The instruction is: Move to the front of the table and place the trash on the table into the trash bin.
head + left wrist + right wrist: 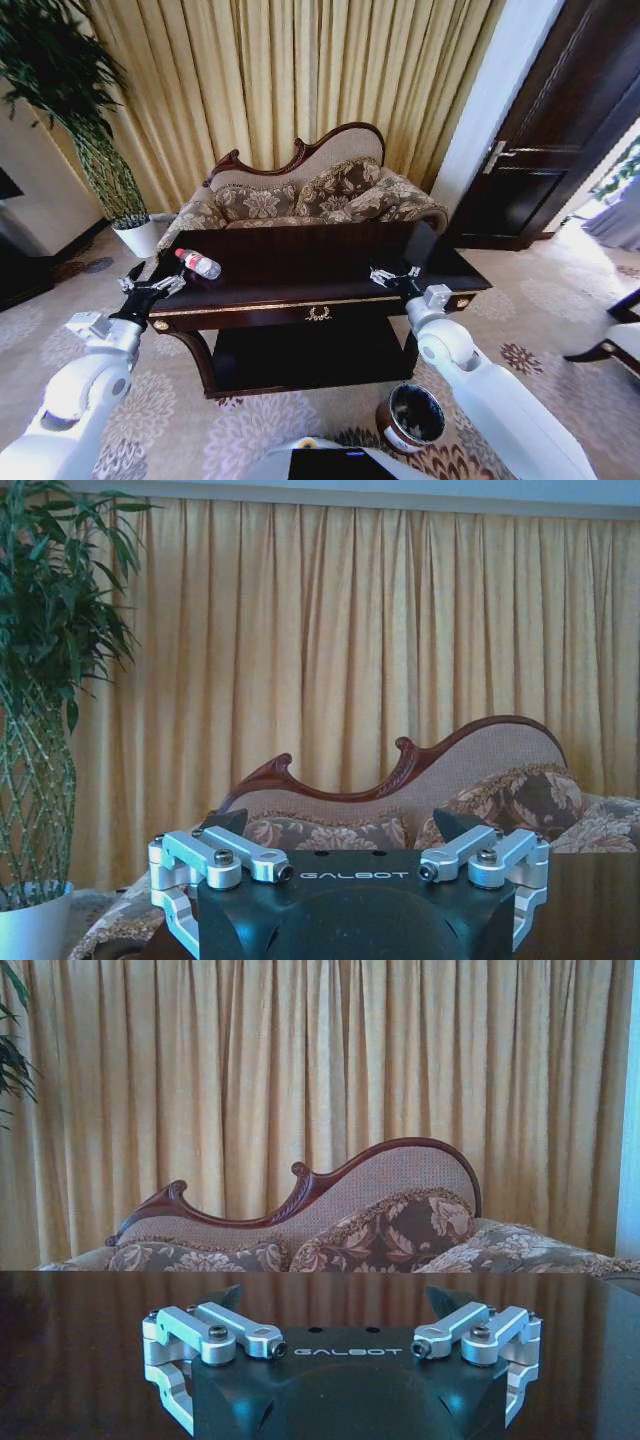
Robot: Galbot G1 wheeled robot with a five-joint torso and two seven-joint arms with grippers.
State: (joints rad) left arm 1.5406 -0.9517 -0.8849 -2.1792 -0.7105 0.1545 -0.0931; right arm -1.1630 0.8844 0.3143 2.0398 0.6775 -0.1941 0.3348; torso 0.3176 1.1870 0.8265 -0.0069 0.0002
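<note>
While the clear bottle (198, 264) with its red cap and label lies on its side on the dark glossy worktop (300, 262), near that worktop's left end, the left hand (152, 288) hovers just beside it, at the worktop's left front corner. From the left hand the bottle sits a little ahead and slightly toward the robot's right, apart from the fingers and not touched by them. In the left wrist view this hand (340, 825) has its dark fingertips spread wide, with nothing between them.

Farther along the front edge, well apart from the bottle, the right hand (396, 278) rests low over the right part of the worktop. Its fingers are also spread apart and grip nothing, as the right wrist view (335, 1295) shows, with the polished surface stretching ahead of it.

Below and behind the right hand, down on the patterned carpet (560, 330) beside the right forearm, stands the small round brown trash bin (411, 418) with a white label, upright and open at the top.

Beyond the worktop, ahead of both hands, a carved sofa (310, 195) with floral cushions stands against gold curtains (290, 80). Off past the left hand, a tall plant (75, 110) grows from a white pot (138, 238).
</note>
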